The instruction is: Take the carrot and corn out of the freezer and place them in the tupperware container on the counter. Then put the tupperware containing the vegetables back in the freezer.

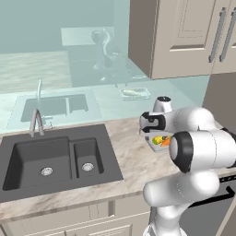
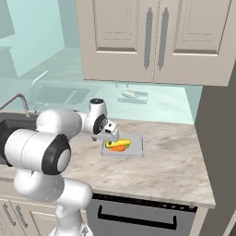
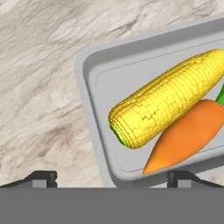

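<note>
The tupperware container (image 3: 89, 78) is a shallow grey tray resting on the marbled counter (image 3: 39, 65). Inside it the yellow corn (image 3: 166, 98) lies beside the orange carrot (image 3: 188, 135), and the two touch. My gripper (image 3: 113, 178) hovers over the tray's near corner, open, with its fingertips (image 3: 41, 177) wide apart and nothing between them. From the right base view the gripper (image 2: 112, 133) hangs just above the container (image 2: 134, 148), the corn (image 2: 112, 144) and the carrot (image 2: 119, 148). In the left base view my arm hides most of the container (image 1: 153, 144). The freezer is out of view.
A dark double sink (image 1: 46, 156) with a faucet (image 1: 36, 122) sits left of the tray. Beige upper cabinets (image 2: 152, 37) hang over the counter (image 2: 170, 170). A tall dark grey panel (image 2: 219, 138) closes its right end. A dark dishwasher front (image 2: 138, 214) is below.
</note>
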